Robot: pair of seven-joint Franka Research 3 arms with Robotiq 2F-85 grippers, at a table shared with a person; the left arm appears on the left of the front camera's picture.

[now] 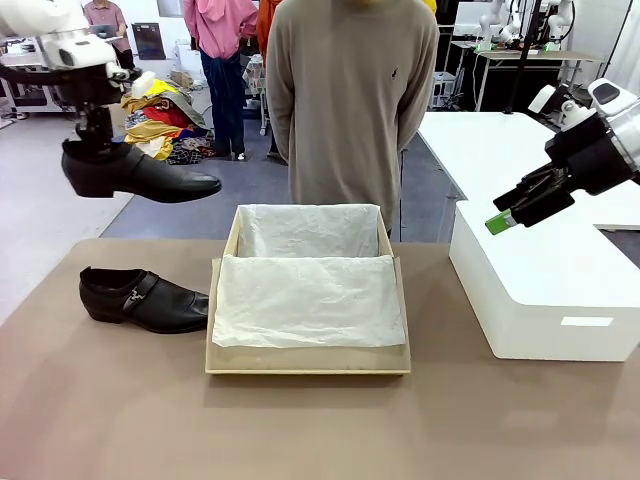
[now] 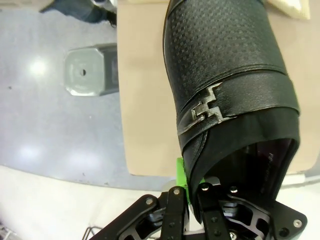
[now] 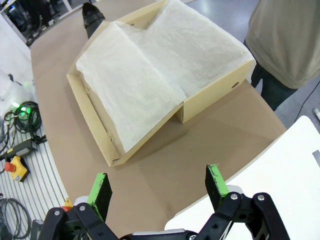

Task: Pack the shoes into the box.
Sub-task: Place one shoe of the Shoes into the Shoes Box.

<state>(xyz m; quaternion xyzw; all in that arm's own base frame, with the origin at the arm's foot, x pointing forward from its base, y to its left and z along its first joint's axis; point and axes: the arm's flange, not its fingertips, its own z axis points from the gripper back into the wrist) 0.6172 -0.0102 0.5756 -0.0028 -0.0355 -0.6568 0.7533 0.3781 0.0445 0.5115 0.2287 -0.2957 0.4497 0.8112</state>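
Observation:
A glossy black shoe (image 1: pixel 140 175) hangs in the air above the table's far left corner, toe pointing right. My left gripper (image 1: pixel 95 140) is shut on its heel collar. In the left wrist view the shoe (image 2: pixel 225 65) stretches away from the gripper (image 2: pixel 192 192), buckle strap facing up. The other shoe (image 1: pixel 145 298) lies on the table just left of the box (image 1: pixel 308 360), and its heel (image 3: pixel 92 15) shows in the right wrist view. The cardboard box (image 3: pixel 215 95) is lined with white tissue and holds no shoes. My right gripper (image 1: pixel 510 215) (image 3: pixel 157 182) is open and holds nothing, up at the right.
A larger white box (image 1: pixel 540 290) (image 3: pixel 280 200) stands on the right side of the table, beneath my right gripper. A person (image 1: pixel 350 100) (image 3: pixel 285 40) stands at the far edge behind the cardboard box. The near half of the brown table is bare.

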